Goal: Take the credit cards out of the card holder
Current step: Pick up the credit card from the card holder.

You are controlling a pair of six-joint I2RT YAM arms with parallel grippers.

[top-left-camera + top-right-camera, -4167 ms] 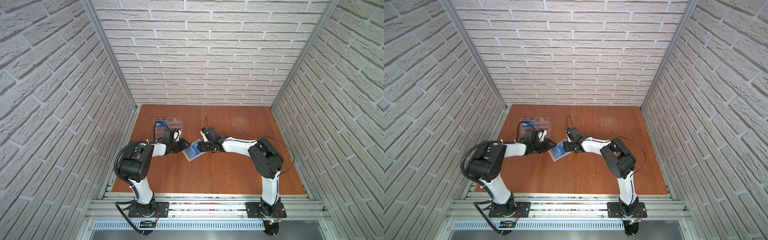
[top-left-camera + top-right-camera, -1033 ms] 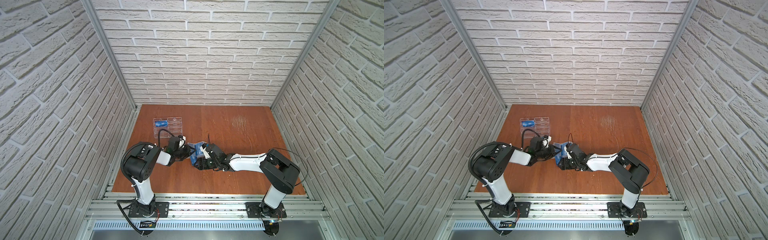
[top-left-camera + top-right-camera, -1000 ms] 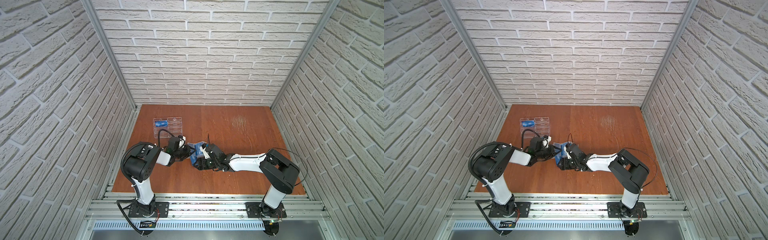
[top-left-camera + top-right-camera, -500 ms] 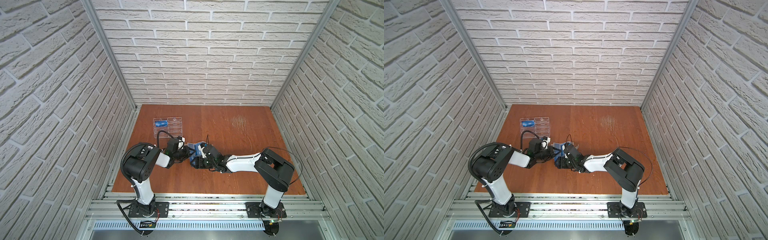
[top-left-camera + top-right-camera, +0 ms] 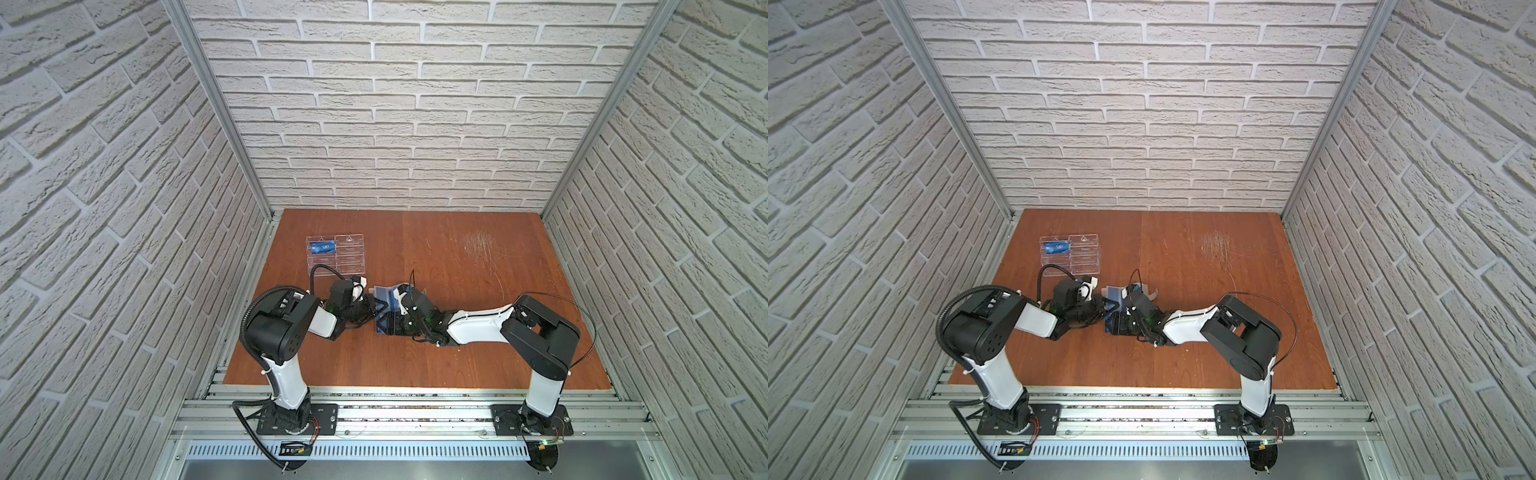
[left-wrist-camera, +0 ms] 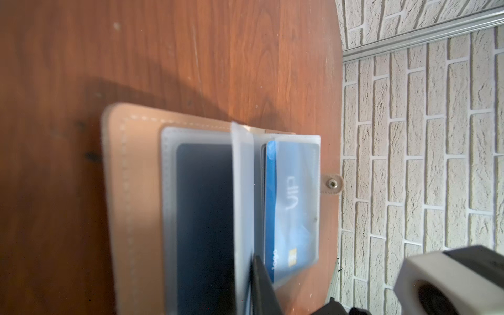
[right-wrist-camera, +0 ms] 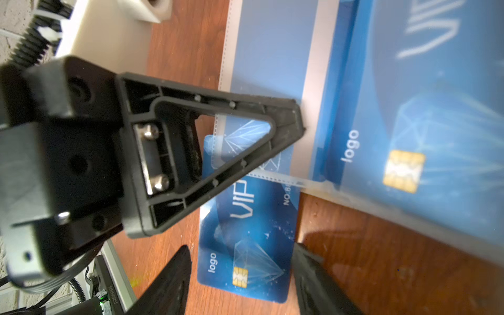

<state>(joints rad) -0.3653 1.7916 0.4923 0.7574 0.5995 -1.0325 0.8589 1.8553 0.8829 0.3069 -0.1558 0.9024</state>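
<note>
Over on the left, toward the back of the wooden table, a clear acrylic rack stands with one blue card in a slot at its far side, close behind the left arm. Just right of it the left gripper reaches in low over the table. Its jaws look drawn together on a clear sleeve page of the card holder, and that page stands up on edge beside the dark finger. The tan holder lies open and flat on the wood between the two arms, snap strap sticking out at one side. A sleeved card still sits inside its plastic pocket just past the gripper's tip. Another credit card lies face up on the table at the holder's edge. One end is still tucked under the sleeve and the rest is out in the open. To the right, the right gripper comes in from the opposite side. Its jaws are apart, one black finger on each side of that half-drawn card, close to its long edges and not clamped on it.
</note>
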